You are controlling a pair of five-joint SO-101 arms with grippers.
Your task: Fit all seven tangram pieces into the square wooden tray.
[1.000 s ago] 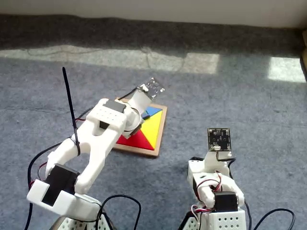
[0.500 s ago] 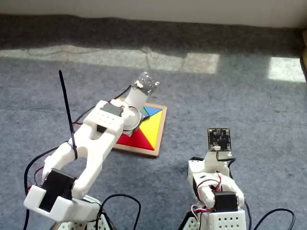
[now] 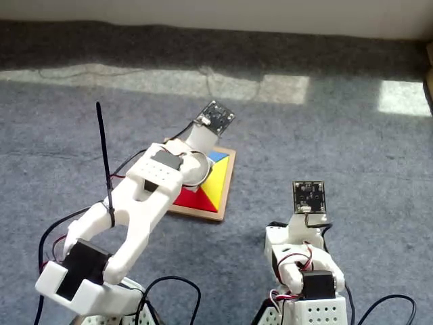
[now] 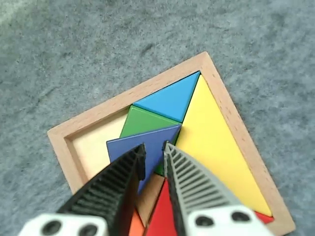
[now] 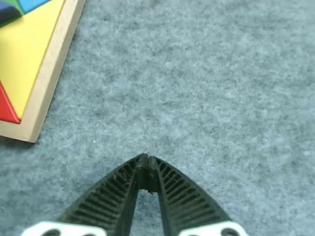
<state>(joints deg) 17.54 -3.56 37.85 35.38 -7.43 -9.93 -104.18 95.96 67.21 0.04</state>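
Tray (image 4: 60, 147): on the grey worktop (image 3: 338, 149), under the left arm (image 3: 142, 196). Yellow (image 4: 216, 147), light-blue (image 4: 170, 98), green (image 4: 142, 123), red (image 4: 161, 216) and orange (image 4: 137, 227) pieces lie in it.
Dark-blue piece (image 4: 125, 145): skewed, one edge over green, next to a bare floor patch (image 4: 91, 147). Not seated, by my reading.
Left jaws: a narrow gap apart, tips just above the dark-blue piece. I see nothing clamped between them.
Right jaws: together and empty, over bare worktop, apart from the tray.
Risk 1: a nudge at the wrong edge could ride dark-blue up onto green instead of dropping it into the gap.
Risk 2: off-centre pressure may tip it or shove its neighbours. The tray looks unfixed and could slide.
Surface: grey, carpet-like cover.
Room: sun patches (image 3: 284, 88) on the far side, a pale wall foot (image 3: 270, 10) behind, black cables (image 3: 177, 281) by the bases.
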